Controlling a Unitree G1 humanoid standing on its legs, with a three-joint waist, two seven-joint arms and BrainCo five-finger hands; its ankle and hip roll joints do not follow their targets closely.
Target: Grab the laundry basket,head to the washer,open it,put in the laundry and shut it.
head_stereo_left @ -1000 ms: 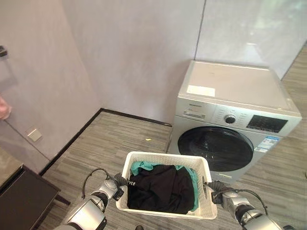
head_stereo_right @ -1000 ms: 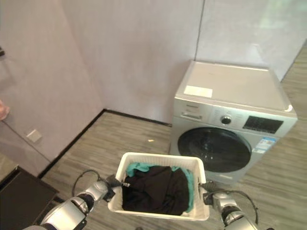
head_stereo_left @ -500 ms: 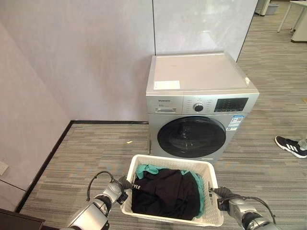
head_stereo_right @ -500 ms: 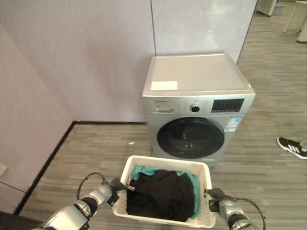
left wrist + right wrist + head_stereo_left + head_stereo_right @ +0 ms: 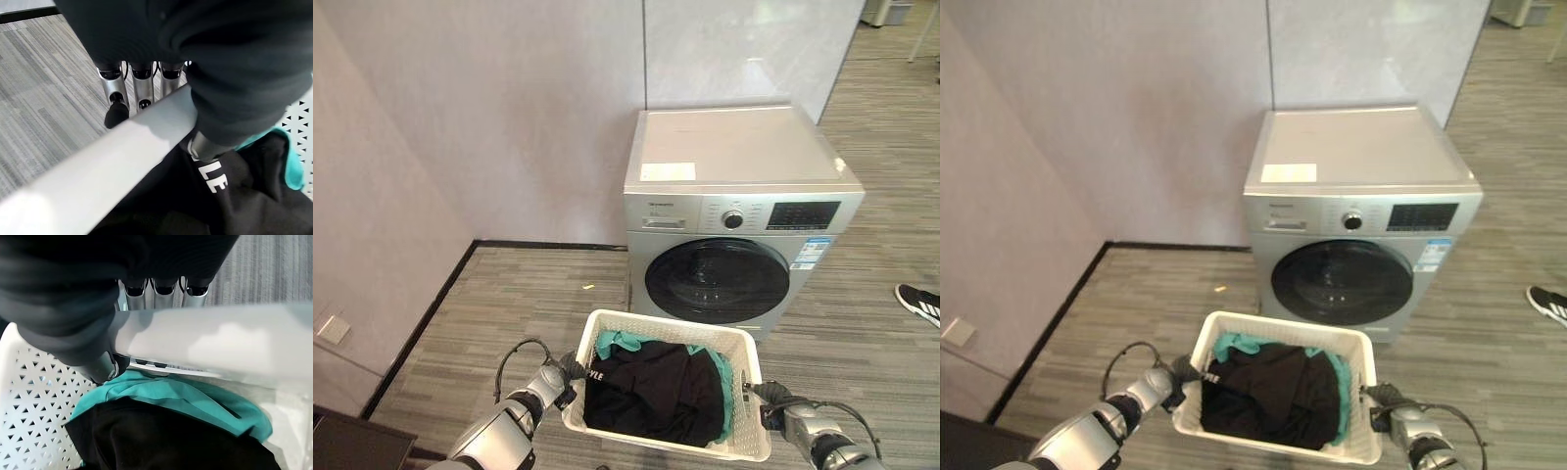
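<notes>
Left wrist view has the left hand (image 5: 142,88) clamped on the rim of the laundry basket (image 5: 607,325), fingers hooked under the outside edge and thumb down inside against the black garment (image 5: 651,392). Same deal on the other side, the right hand (image 5: 105,364) is wrapped over the opposite rim with its thumb inside by the teal cloth (image 5: 171,399). So the basket is up off the floor, carried between both hands with the laundry heaped in it. Going by that, the grab part is done and the walk is mostly done too: the washer (image 5: 744,220) sits just ahead of the basket, facing the robot. Its round door (image 5: 722,281) is closed — so opening it, loading the clothes and shutting it are all left. A person's shoe (image 5: 922,304) pokes in at the right edge of the floor.
</notes>
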